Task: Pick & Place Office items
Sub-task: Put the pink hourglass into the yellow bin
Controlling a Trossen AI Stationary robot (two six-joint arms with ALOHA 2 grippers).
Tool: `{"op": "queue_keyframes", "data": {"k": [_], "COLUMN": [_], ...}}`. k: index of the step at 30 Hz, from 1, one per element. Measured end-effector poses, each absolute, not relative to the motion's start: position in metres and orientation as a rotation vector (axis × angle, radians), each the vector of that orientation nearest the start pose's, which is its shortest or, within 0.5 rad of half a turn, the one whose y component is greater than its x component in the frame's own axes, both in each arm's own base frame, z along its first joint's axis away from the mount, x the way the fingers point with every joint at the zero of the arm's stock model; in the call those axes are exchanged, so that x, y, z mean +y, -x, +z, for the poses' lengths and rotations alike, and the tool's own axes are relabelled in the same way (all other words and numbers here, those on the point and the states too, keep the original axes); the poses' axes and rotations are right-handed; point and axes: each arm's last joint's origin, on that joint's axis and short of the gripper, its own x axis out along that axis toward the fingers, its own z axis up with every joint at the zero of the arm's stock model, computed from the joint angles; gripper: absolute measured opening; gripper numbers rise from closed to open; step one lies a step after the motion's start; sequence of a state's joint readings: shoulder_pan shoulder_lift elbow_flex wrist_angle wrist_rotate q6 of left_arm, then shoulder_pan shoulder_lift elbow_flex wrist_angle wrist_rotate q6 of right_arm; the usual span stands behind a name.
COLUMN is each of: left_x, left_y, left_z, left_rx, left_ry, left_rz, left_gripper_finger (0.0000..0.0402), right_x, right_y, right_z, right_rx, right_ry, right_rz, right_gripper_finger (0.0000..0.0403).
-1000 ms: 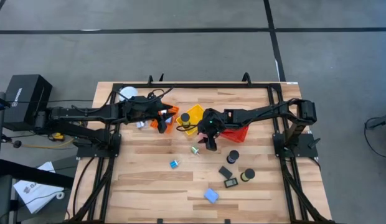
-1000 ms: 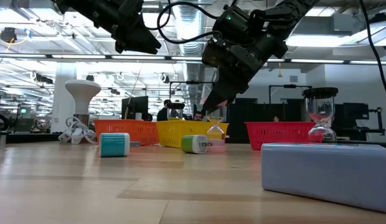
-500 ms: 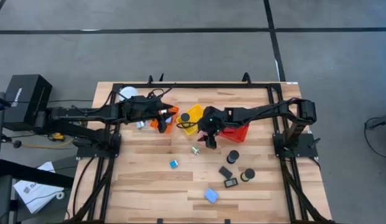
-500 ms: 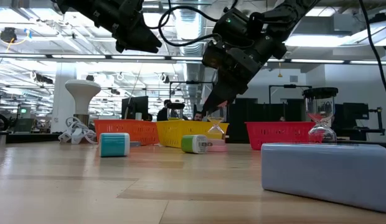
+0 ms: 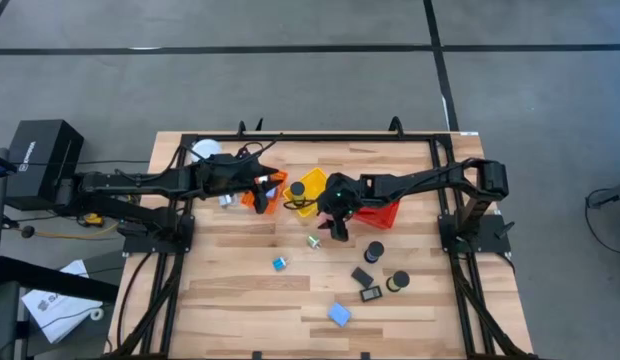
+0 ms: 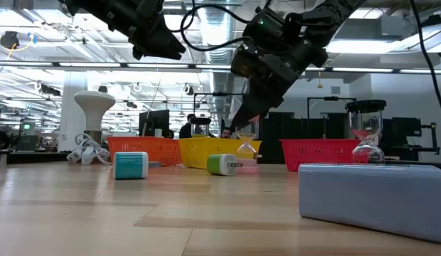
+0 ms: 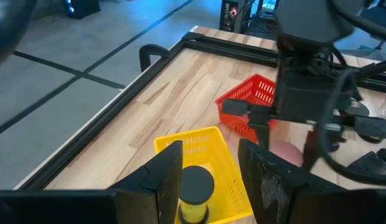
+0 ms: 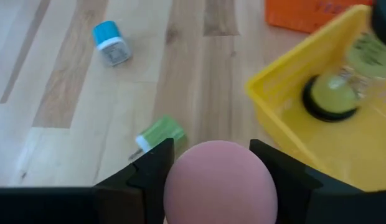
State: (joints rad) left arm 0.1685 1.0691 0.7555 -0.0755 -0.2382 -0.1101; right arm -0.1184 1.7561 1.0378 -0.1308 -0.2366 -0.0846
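From the left of the table [image 5: 220,300], we find the left gripper [image 5: 268,187] poised over the orange mesh basket [image 5: 266,196], its jaws apart and holding nothing; through its wrist camera we look down at a black-capped hourglass standing in the yellow mesh basket [image 7: 213,139], so we judge this arm is waiting above the bins. A white globe [image 5: 204,152] sits behind it at the far left corner.

Moving right, the right gripper [image 5: 338,228] hangs above the table just in front of the yellow and red mesh baskets [image 5: 382,213], jaws clamped on a pink ball [image 8: 220,180], which we take to be lifted clear for carrying to a basket. Below it lie a green-capped piece [image 8: 160,135] and a light-blue block [image 8: 110,43], not yet sorted.

Further right and nearer the front edge, black cylinders [image 5: 375,250], flat black rectangles [image 5: 362,277] and a larger light-blue block [image 5: 339,314] rest apart on the wood, awaiting pickup. A small hourglass-like object [image 6: 366,139] seems to stand by the red basket, though it is hard to make out.
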Motion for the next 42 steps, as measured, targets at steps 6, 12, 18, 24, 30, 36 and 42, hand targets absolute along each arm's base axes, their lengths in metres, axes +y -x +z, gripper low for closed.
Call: {"op": "queue_keyframes", "data": {"k": [6,12,18,24,30,36,42], "left_x": [0.046,0.046,0.046,0.046,0.046,0.046,0.046], "left_y": [-0.229,-0.229,-0.230,-0.230,-0.230,-0.230,-0.230], "left_z": [0.281,0.282,0.282,0.283,0.283,0.283,0.284], "left_rx": [0.359,0.353,0.348,0.342,0.336,0.331,0.321], "left_ry": [0.094,0.094,0.094,0.095,0.095,0.095,0.095], "left_rz": [0.423,0.422,0.422,0.422,0.422,0.422,0.422], "left_gripper_finger": [0.0150,0.0150,0.0150,0.0150,0.0150,0.0150,0.0150], "right_x": [-0.036,-0.035,-0.038,-0.038,-0.038,-0.038,-0.038], "right_y": [-0.355,-0.355,-0.355,-0.355,-0.353,-0.348,-0.343], "right_z": [0.175,0.177,0.177,0.177,0.181,0.195,0.206], "right_rx": [0.823,0.817,0.817,0.818,0.816,0.787,0.770], "right_ry": [-0.091,-0.076,-0.091,-0.092,-0.095,-0.077,-0.065], "right_rz": [0.130,0.141,0.131,0.131,0.130,0.103,0.088], "right_gripper_finger": [0.0184,0.0188,0.0184,0.0185,0.0184,0.0184,0.0184]}}
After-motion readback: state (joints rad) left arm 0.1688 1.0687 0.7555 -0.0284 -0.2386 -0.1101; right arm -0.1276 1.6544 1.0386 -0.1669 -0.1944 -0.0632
